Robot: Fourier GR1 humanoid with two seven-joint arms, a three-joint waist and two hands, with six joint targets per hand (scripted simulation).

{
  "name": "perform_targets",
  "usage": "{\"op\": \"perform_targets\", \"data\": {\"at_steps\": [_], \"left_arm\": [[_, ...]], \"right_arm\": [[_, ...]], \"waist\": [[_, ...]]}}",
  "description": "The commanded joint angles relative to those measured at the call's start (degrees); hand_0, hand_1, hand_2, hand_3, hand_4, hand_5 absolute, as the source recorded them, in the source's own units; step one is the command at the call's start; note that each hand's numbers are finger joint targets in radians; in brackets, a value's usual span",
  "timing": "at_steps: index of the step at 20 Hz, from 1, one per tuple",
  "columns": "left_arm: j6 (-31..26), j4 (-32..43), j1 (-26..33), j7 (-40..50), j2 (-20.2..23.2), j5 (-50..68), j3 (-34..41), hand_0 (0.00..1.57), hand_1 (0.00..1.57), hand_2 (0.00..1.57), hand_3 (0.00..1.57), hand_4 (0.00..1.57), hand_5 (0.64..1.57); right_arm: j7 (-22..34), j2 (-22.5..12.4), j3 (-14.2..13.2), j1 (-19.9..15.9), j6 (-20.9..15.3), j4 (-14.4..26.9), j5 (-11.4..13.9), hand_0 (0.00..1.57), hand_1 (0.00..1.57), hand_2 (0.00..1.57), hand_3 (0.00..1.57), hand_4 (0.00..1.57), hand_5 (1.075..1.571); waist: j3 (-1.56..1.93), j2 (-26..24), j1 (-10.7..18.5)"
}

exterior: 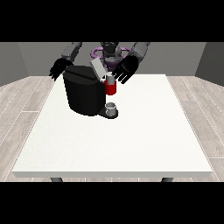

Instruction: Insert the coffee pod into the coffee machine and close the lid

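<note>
White table (pixel 131 140) is bearing the coffee machine (pixel 85 94); my hand at the view's right (pixel 125 70) is hovering spread open and empty, the lid (pixel 99 68) beside it.

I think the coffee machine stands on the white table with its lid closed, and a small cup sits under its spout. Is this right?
Not quite. In the front view the lid is open, tilted up above the coffee machine. The rest holds: the machine stands on the white table, and a small cup sits under its spout.
</note>
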Motion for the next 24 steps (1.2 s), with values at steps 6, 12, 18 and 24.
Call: {"op": "perform_targets", "data": {"at_steps": [6,12,18,24], "left_arm": [[1.2,1.4,0.3,0.9,-0.4,-0.9,0.4,1.22,1.22,1.25,1.15,0.47,1.571],[-1.5,0.9,-1.9,1.7,-0.7,-1.3,-0.4,1.15,1.15,1.18,1.02,0.45,1.571],[-0.8,1.3,0.9,-2.9,2.4,-1.5,0.5,1.07,1.07,1.12,0.95,0.38,1.571],[0.9,0.3,0.7,-2.9,-0.1,-3.1,-1.1,1.07,1.07,1.12,0.93,0.37,1.571]], "right_arm": [[0.6,1.2,1.9,1.8,-0.7,-1.4,1.0,0.0,0.0,0.0,0.0,0.37,1.571],[-1.1,1.4,1.2,-0.5,-1.9,0.4,1.5,0.0,0.0,0.0,0.0,0.44,1.571],[2.0,-3.0,-1.7,-1.0,2.1,-1.8,-1.9,0.0,0.0,0.0,0.0,0.46,1.571],[-1.1,0.8,0.0,-0.7,-1.7,0.1,0.3,0.0,0.0,0.0,0.0,0.41,1.571]], "waist": [[-0.01,0.7,-1.6],[0.0,0.8,-0.1],[-0.01,1.3,-0.3],[-0.01,1.4,0.9]]}}
